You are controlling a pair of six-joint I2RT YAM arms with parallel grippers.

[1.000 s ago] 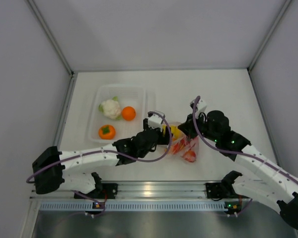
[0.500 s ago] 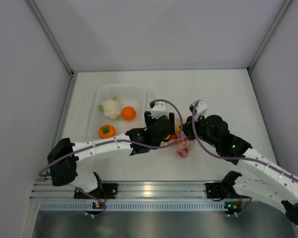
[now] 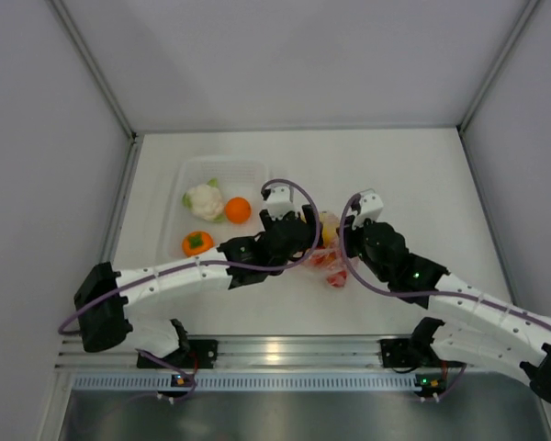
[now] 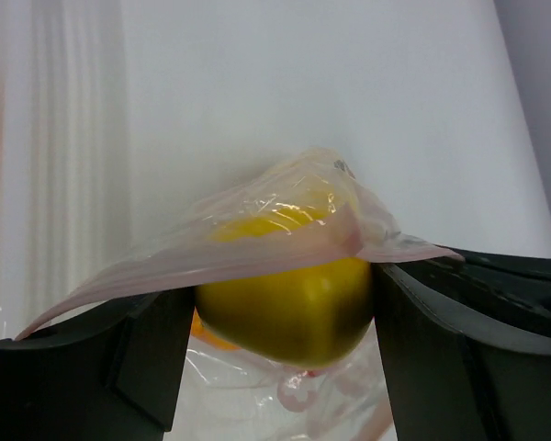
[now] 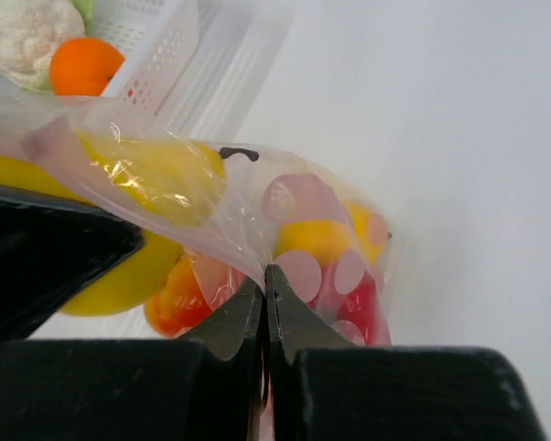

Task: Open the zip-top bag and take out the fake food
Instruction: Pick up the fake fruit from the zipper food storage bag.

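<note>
My left gripper (image 4: 283, 317) clamps the yellow lemon (image 4: 289, 292) between its fingers (plastic draped over it); my right gripper (image 5: 267, 292), pinched tight, grips the zip-top bag (image 5: 248, 197) at its tips.

Worktop (image 3: 413, 184): white, walled on three sides.
Tray (image 3: 222, 165): white, left of centre; holds a cauliflower (image 3: 204, 199), an orange (image 3: 238, 210) and a persimmon (image 3: 197, 243).
Zip-top bag (image 3: 331, 262): mid-worktop, right of the tray, between both arms.
Fake food (image 3: 328, 223): yellow and red pieces inside the bag.
Left claw (image 3: 314, 237): at the bag's left side.
Right claw (image 3: 342, 246): at its right side.
</note>
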